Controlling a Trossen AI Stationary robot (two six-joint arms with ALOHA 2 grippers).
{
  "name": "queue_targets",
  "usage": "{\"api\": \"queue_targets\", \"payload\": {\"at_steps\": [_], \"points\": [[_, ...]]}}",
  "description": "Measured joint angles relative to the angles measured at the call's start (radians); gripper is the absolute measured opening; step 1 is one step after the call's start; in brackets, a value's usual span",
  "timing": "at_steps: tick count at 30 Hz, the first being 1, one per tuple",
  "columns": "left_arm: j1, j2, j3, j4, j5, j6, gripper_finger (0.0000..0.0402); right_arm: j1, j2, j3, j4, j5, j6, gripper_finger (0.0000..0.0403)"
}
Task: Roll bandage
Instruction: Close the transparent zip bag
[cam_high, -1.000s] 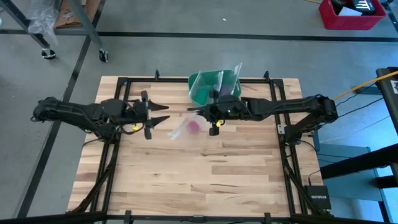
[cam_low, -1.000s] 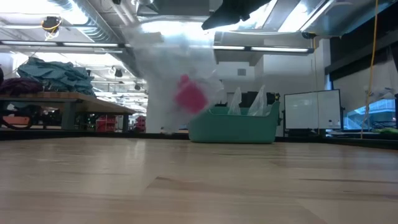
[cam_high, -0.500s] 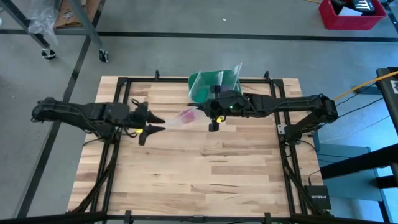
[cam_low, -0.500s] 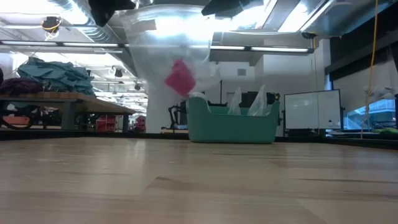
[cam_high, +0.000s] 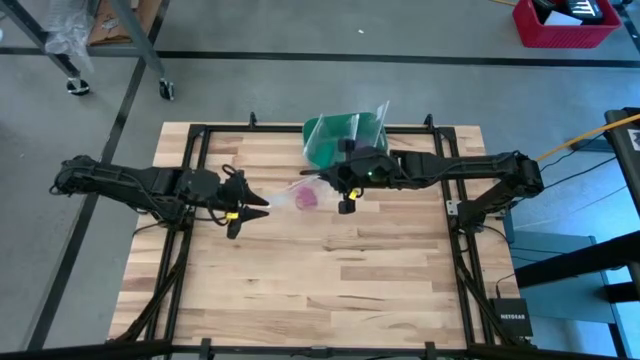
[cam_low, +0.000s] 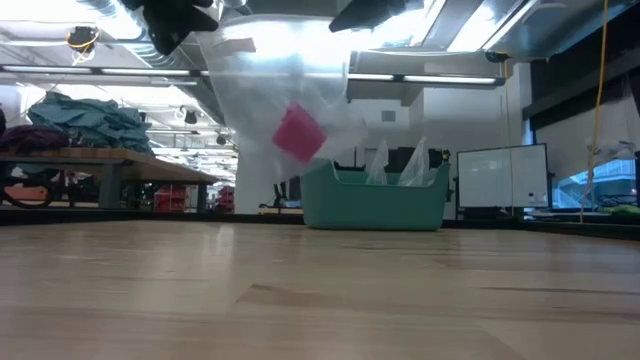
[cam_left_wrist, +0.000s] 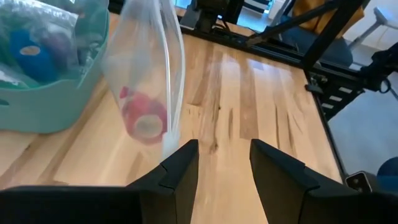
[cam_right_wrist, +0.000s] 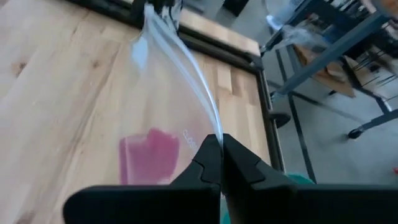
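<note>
The right pincer is clamped shut on the rim of the clear plastic bag, holding it up off the bench in front of the green bowl so the pink bandage roll hangs inside it, presumably so the bag's mouth can be pulled open. The left pincer is part open at the bag's far edge, with a gap between its fingers and nothing gripped. Compared with a second ago, it has narrowed and come in closer, and the bag hangs higher
</note>
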Motion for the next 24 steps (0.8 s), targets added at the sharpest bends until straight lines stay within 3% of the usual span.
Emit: {"api": "queue_targets", "payload": {"at_steps": [13,24], "points": [[0.002,-0.014,0.000,0.001,-0.001,0.031,0.0136,0.000,0.000,0.000,0.014,-0.077,-0.025,0.0001],[0.029,-0.157,0.000,0.000,-0.007,0.091,0.0136,-0.014,0.000,0.000,0.084,-0.113,-0.023,0.0001]]}}
